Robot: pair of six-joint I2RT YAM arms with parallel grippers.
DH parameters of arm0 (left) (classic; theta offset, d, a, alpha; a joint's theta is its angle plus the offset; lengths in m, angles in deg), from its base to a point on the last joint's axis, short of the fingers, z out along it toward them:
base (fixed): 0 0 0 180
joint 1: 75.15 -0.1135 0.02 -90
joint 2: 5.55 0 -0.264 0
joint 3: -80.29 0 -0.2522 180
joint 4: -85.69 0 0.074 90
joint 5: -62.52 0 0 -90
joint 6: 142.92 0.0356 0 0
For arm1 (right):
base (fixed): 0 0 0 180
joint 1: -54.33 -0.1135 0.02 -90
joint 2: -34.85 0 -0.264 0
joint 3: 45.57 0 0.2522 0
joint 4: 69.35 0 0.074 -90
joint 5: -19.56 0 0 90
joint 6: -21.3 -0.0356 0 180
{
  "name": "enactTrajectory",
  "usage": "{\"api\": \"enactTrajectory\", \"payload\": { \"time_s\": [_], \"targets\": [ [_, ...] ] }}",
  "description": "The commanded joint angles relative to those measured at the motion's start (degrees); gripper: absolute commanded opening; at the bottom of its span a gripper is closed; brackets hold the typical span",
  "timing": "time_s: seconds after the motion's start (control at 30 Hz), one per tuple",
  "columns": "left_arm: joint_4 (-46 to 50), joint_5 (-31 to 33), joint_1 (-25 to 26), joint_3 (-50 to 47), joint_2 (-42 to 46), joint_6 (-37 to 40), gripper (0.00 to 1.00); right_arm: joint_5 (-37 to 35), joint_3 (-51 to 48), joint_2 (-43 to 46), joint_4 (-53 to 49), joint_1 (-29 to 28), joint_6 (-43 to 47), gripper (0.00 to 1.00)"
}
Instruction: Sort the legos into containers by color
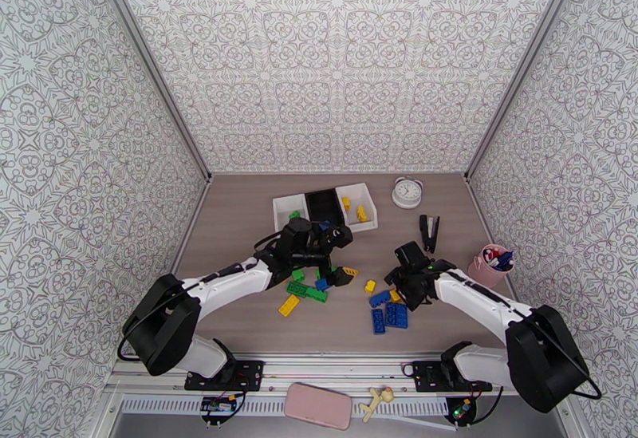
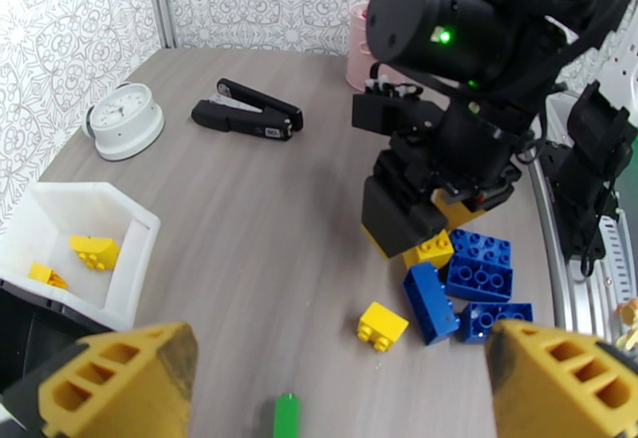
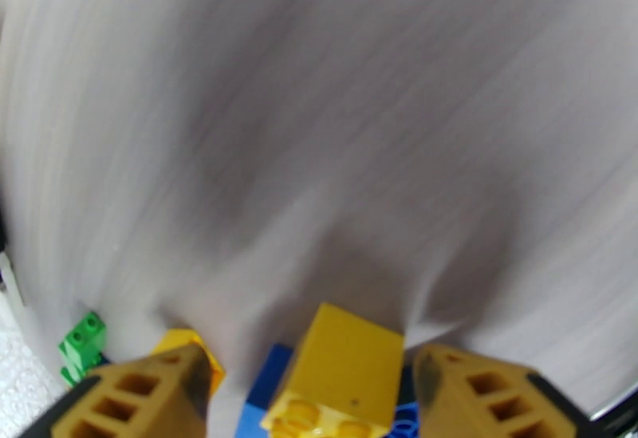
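The containers sit in a row at the back: a white bin [image 1: 285, 210], a black bin [image 1: 323, 202] and a white bin [image 1: 356, 204] [image 2: 135, 228] that holds yellow legos [image 2: 94, 252]. My left gripper [image 1: 344, 254] [image 2: 343, 384] hangs wide open in front of them, holding nothing. Below it lie green [image 1: 307, 292], blue [image 1: 321, 283] and yellow [image 1: 289, 305] legos. My right gripper [image 1: 396, 288] [image 2: 431, 224] [image 3: 311, 356] is low over a cluster of blue legos [image 2: 478, 264]. Its fingers straddle a yellow lego [image 3: 343, 368] [image 2: 431, 248], with a gap on one side. Another yellow lego [image 2: 381, 325] lies loose nearby.
A white clock [image 1: 407, 192] and a black stapler [image 1: 430, 232] lie at the back right. A pink pen cup [image 1: 490, 266] stands near the right wall. Patterned walls close in the table on three sides. The right wrist view is motion-blurred.
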Motion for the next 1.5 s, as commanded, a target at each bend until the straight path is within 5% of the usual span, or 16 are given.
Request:
{"api": "enactTrajectory", "payload": {
  "time_s": [0.0,0.57,0.97,1.47],
  "targets": [
    [-1.55,1.24,0.27,-0.73,0.68,1.36,1.00,1.39,1.35,-1.51,0.51,0.43,-0.43,0.63],
    [-2.51,3.31,0.06,-2.36,2.28,1.52,1.00,-0.84,6.31,-7.30,-1.67,0.36,3.39,0.32],
    [-2.05,7.06,-0.84,-6.24,8.31,0.17,1.00,-4.04,19.05,-12.96,1.95,0.36,18.25,0.30],
    [0.58,19.35,-1.04,-13.16,18.18,-5.59,1.00,-7.53,40.78,-25.99,11.95,0.36,35.91,0.27]
  ]
}}
